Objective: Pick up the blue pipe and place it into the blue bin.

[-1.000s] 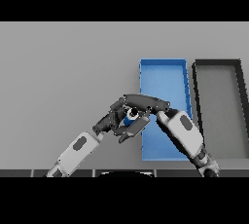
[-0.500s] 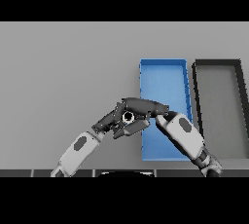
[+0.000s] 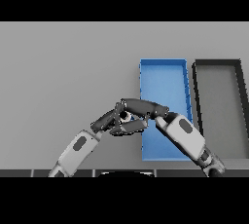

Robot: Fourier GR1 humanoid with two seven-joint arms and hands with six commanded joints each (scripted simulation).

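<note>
Head view of the flat grey table (image 3: 63,72). A shallow rectangular blue bin (image 3: 163,63) stands right of centre with its long side running away from the robot; a dark grey rectangular bin (image 3: 216,63) of like shape stands just beside it on the right, the two walls close together and parallel. The robot's right hand (image 3: 142,107) reaches leftward from a white and grey forearm that crosses the near half of the blue bin; its dark fingers are stretched to the left and curled downward, with the thumb below them, beyond the bin's left wall and above the table. The robot's left hand (image 3: 106,120) comes up from the lower left on its own white and grey forearm and meets the right hand just left of the blue bin, its dark fingers extended toward the right hand's fingertips and lying close together. Between the two hands a small pale round end (image 3: 125,116) is visible, enclosed by the curled fingers of the right hand; whether this is the blue pipe cannot be told, since almost all of it is hidden and only a small patch of blue shows. Whether the left hand's fingers touch that object cannot be told either. The enclosed object lies outside the blue bin, just beside its left wall.
</note>
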